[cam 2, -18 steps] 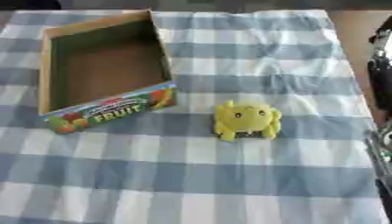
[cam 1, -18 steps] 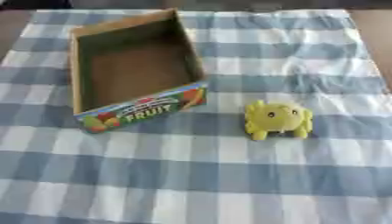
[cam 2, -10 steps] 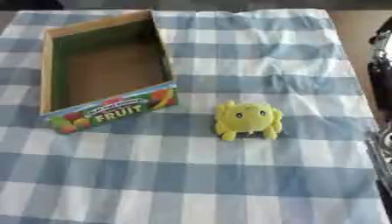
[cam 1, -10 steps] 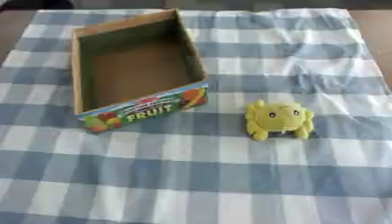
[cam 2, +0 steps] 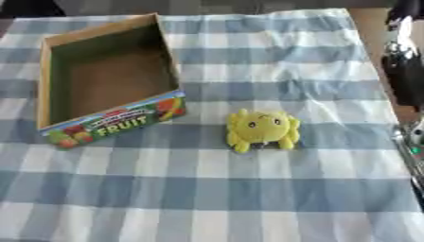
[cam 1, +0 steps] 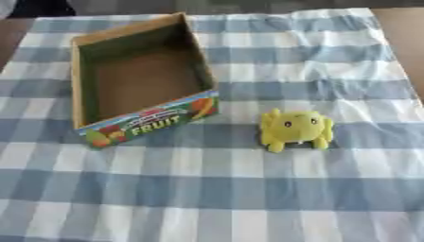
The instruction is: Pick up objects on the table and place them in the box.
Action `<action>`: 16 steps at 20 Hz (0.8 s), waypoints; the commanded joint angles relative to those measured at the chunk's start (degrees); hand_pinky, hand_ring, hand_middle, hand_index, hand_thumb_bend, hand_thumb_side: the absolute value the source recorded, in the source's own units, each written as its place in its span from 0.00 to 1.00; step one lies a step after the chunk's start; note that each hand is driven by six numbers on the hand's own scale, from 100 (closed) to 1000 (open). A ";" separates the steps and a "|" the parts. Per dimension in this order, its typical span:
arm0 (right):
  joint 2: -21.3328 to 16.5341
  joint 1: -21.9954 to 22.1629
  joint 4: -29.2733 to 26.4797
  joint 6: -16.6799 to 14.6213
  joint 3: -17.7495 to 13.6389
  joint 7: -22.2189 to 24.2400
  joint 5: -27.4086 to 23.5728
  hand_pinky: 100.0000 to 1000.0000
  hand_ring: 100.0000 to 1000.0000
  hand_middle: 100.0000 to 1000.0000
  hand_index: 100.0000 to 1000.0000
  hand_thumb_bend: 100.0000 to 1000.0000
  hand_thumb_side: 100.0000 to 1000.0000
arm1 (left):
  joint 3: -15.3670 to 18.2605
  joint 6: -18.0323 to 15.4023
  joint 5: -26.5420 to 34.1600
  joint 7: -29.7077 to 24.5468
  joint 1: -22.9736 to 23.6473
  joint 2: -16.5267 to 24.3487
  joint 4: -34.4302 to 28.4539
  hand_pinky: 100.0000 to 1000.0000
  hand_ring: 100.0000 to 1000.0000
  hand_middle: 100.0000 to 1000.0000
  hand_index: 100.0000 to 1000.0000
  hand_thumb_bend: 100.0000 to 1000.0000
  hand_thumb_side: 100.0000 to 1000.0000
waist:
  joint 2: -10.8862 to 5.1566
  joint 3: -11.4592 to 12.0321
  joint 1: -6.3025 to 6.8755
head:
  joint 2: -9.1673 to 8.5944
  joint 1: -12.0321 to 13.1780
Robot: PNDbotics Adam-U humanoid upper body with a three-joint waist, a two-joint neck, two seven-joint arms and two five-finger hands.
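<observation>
1. A blue-and-white checked tablecloth [cam 1: 248, 198] is covering the table, lying just as it did a moment ago.
2. The cardboard box [cam 1: 81, 80], printed "FRUIT" on its near wall, is sitting open and empty at the upper left, unmoved.
3. The right arm [cam 2: 404, 66] is showing only at the right edge of the right eye view; its fingers cannot be told.
4. The yellow plush toy [cam 1: 295, 128] is resting on the cloth just right of the box, untouched, so picking is yet to begin.
</observation>
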 commanded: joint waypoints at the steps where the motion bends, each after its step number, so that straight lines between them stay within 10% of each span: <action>1: -5.71 -2.01 -1.13 1.23 1.30 3.78 5.86 0.74 0.54 0.50 0.79 0.00 0.95 | -0.07 0.06 0.11 -0.17 0.02 0.83 -1.15 0.63 0.60 0.58 0.88 0.00 0.67 | -1.09 0.09 0.13 | -0.68 -0.55; 16: -22.99 -10.68 -1.13 3.64 12.49 28.94 20.39 0.82 0.72 0.65 0.86 0.27 0.96 | -0.66 0.36 0.40 -0.86 0.48 1.30 -1.15 0.62 0.60 0.58 0.88 0.00 0.67 | -1.62 0.78 0.54 | -0.06 -1.34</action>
